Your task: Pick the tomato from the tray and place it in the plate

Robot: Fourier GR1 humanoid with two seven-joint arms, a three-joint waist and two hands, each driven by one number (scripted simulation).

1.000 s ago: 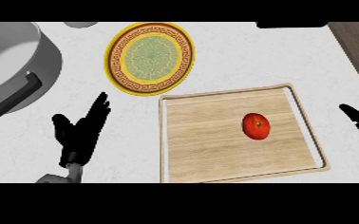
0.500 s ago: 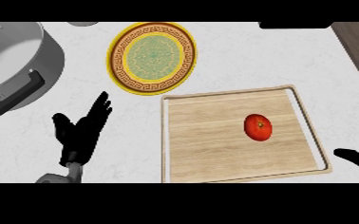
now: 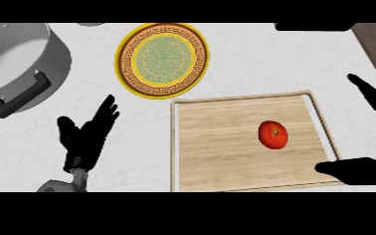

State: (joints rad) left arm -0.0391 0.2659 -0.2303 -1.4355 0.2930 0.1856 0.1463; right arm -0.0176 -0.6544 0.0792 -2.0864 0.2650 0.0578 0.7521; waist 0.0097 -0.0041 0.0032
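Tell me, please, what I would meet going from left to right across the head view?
In order: grey pot → left hand, open → plate → tomato, lying on the tray → right hand at the right edge.

The right hand point(image 3: 351, 172) is mostly cut off at the right edge, palm unseen. The grey pot point(image 3: 29, 64) runs off the left edge, the left forearm point(image 3: 62, 183) off the bottom.
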